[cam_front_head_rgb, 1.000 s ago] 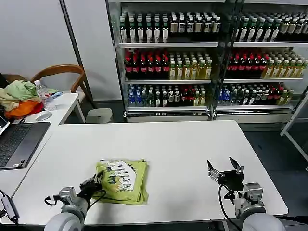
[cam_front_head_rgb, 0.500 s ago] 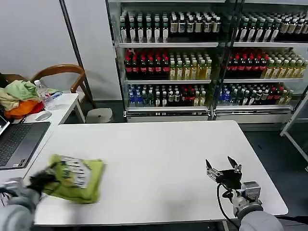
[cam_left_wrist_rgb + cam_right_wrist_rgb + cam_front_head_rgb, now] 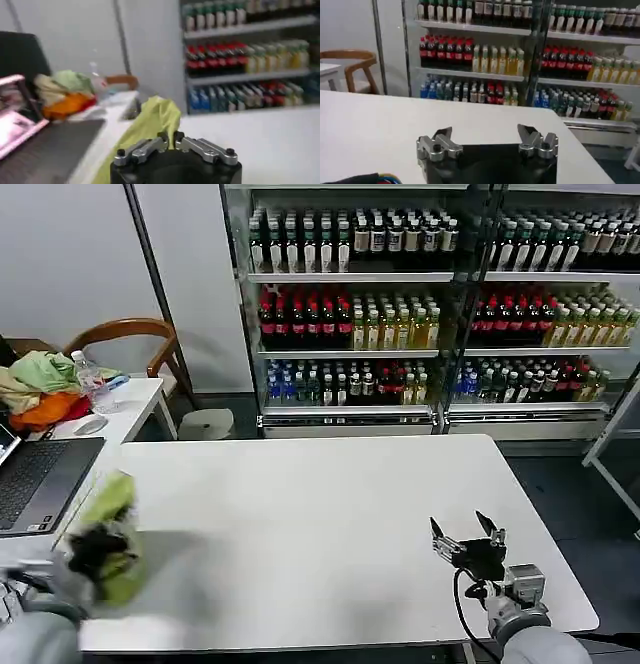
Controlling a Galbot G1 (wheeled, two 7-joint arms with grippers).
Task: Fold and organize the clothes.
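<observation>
The lime shirt (image 3: 110,529) sits bunched at the lower left of the frame, at the white table's (image 3: 330,514) left edge, pinched in the left gripper (image 3: 88,552), whose fingers are closed tight on the cloth. It looks already folded, so I judge only setting it aside remains. No writing on it is readable. At lower right, the right gripper (image 3: 468,536) hovers spread wide, holding nothing.

We see the lime yellow-green cotton shirt (image 3: 108,529) only as a blurred bundle at the white table's (image 3: 330,534) left edge; we cannot make out its print or its folds. The left gripper (image 3: 92,552) is smeared dark there, and the shirt hides its fingertips.
</observation>
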